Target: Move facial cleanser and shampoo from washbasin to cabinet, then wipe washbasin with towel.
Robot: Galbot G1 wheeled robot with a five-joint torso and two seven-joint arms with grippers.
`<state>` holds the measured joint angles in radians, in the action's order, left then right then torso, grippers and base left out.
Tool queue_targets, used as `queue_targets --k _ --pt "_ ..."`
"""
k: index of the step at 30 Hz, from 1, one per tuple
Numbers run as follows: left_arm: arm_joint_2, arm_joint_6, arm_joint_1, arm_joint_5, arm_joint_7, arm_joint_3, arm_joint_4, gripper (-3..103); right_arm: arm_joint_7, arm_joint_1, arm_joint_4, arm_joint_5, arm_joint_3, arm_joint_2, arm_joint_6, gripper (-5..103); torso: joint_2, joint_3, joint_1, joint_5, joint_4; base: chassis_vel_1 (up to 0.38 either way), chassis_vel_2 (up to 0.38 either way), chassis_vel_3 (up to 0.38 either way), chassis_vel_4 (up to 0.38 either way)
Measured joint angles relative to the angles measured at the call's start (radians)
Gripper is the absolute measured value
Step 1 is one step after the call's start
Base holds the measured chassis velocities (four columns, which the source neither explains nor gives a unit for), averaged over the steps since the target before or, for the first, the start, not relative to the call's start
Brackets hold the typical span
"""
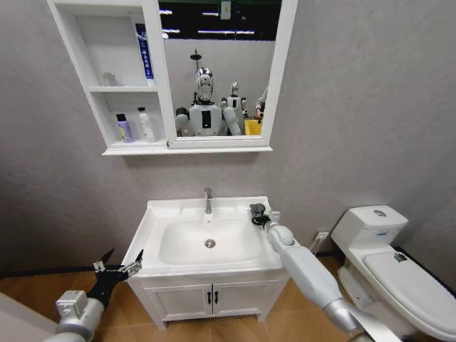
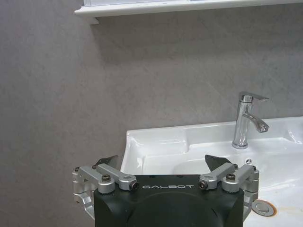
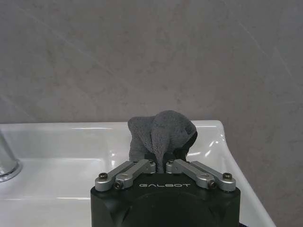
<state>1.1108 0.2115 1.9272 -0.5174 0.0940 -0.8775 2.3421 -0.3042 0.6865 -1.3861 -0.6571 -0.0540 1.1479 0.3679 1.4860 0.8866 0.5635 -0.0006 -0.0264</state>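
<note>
On washbasin (image 1: 167, 211) rim | towel (image 3: 161, 135) pinched (bunched) in right end effector (image 3: 162, 161)

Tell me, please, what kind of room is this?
Most likely a bathroom, perhaps a mock-up one: a white washbasin with a chrome tap, a toilet beside it, and a mirror on the wall above.

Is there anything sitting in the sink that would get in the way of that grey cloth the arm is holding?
Nothing visible: the right gripper holds the towel at the washbasin's back right corner.
</note>
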Motion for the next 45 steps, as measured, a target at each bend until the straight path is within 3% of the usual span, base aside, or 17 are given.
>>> queue_targets --k 6,18,31,45 --pt "0.0 0.0 0.0 0.0 0.0 0.0 0.0 100 -0.021 0.083 -0.072 0.096 0.096 0.022 0.009 4 0.0 0.0 0.0 0.0008 -0.0001 0.0 0.0 0.0 0.0" --pt "0.0 0.0 0.0 0.0 0.0 0.0 0.0 100 -0.092 0.091 -0.009 0.128 0.204 0.07 0.062 4 0.0 0.0 0.0 0.0005 0.0001 0.0 0.0 0.0 0.0" --pt "0.0 0.0 0.0 0.0 0.0 0.0 0.0 100 -0.107 0.071 0.03 0.13 0.243 0.016 0.078 4 0.0 0.0 0.0 0.0006 -0.0001 0.0 0.0 0.0 0.0" --pt "0.0 0.0 0.0 0.0 0.0 0.0 0.0 100 -0.121 0.011 0.162 0.016 0.278 0.116 0.071 4 0.0 0.0 0.0 0.0004 -0.0001 0.0 0.0 0.0 0.0"
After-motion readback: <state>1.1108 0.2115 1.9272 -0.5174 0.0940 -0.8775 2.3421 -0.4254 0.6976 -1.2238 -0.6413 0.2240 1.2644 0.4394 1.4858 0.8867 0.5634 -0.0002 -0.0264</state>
